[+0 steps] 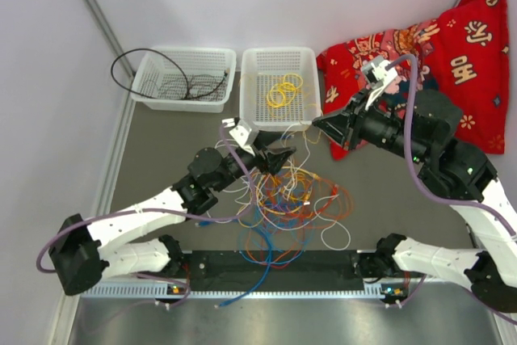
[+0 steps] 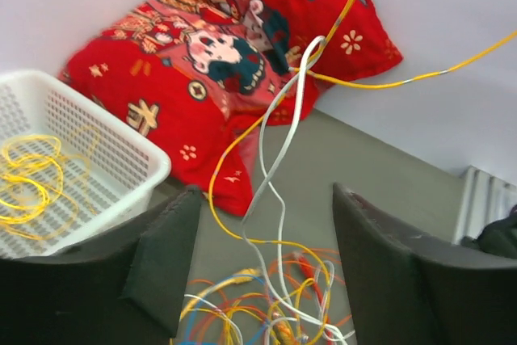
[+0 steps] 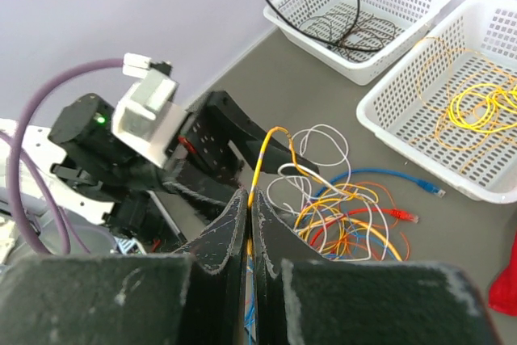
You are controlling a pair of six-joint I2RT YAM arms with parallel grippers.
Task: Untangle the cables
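The cables [image 1: 295, 195] lie in a tangle of yellow, orange, blue, white and red wires on the grey table between the arms. My right gripper [image 1: 317, 124] is shut on a yellow cable [image 3: 262, 155], holding it raised above the tangle [image 3: 347, 216]. In the right wrist view the gripper [image 3: 249, 198] pinches this strand at its tips. My left gripper [image 1: 284, 159] hovers over the tangle's far edge, open and empty. In the left wrist view its gripper [image 2: 265, 195] frames the raised yellow cable [image 2: 222, 163] and a white cable [image 2: 283, 127] looped over it.
Two white baskets stand at the back: the left basket [image 1: 161, 90] holds black cable, the right basket [image 1: 311, 78] holds yellow cable coils [image 1: 283, 90]. A red patterned cushion [image 1: 452, 46] lies at the back right. A black rail [image 1: 323, 262] runs along the near edge.
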